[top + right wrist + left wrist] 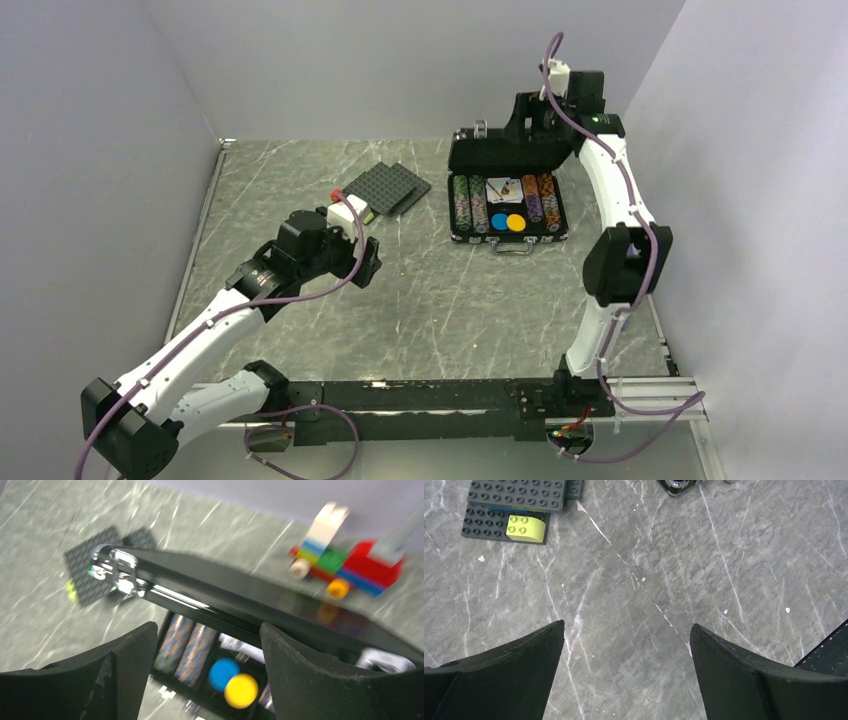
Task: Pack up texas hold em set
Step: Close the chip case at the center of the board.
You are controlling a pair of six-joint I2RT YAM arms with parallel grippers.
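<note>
The black silver-edged briefcase (507, 236) lies open at the back right, its lid (510, 152) standing upright. Inside are rows of poker chips (470, 203), cards (503, 187), a blue disc (497, 222) and a yellow disc (516, 222). My right gripper (530, 118) is open just in front of the lid's top edge. In the right wrist view, blurred, the lid's edge (210, 592) runs just beyond my open gripper (207, 627), with the chips (187, 647) and the blue disc (223, 674) below. My left gripper (366, 262) is open and empty over bare table (627, 625).
Dark grey studded plates (392, 187) lie left of the case; they show with a yellow-green brick (526, 528) in the left wrist view (516, 495). A colourful toy brick train (350, 565) stands behind the case. Grey walls enclose the table.
</note>
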